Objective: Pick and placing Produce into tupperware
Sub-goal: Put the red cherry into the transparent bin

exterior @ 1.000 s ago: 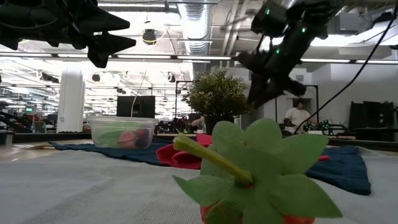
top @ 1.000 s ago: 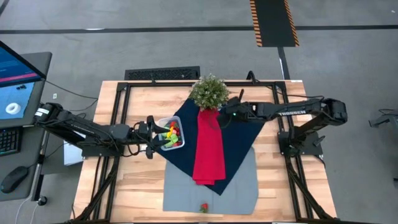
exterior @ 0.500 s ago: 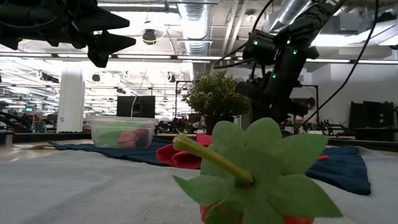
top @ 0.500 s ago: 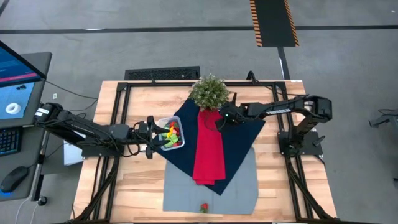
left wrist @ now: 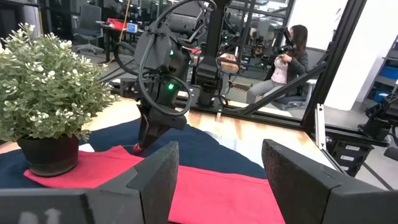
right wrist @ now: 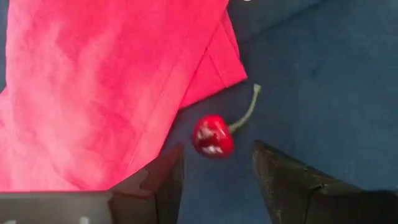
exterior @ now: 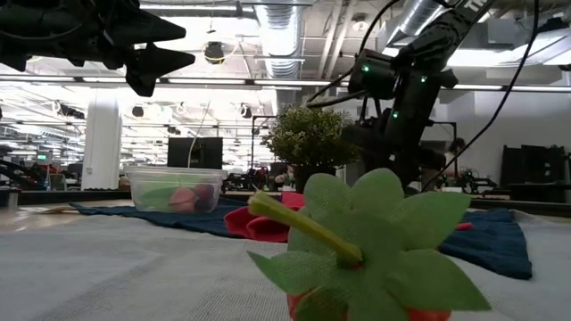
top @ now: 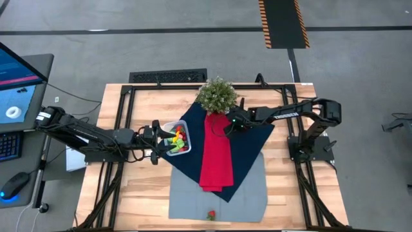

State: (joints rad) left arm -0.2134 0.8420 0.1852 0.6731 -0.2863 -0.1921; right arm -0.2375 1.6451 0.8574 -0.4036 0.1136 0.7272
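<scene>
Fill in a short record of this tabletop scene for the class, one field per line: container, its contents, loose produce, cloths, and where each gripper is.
container: clear tupperware on the navy cloth
contents: several produce pieces, green, yellow and red
loose produce: cherry on the navy cloth beside the red cloth; leafy-topped red piece on the grey mat
left gripper: open, high above the tupperware
right gripper: open, low over the cherry, not closed on it
other: potted plant at the table's far edge

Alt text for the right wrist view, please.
A small red cherry with a green stem lies on dark blue cloth, just ahead of the right gripper, whose fingers are open. Red cloth fills the left side.
</scene>
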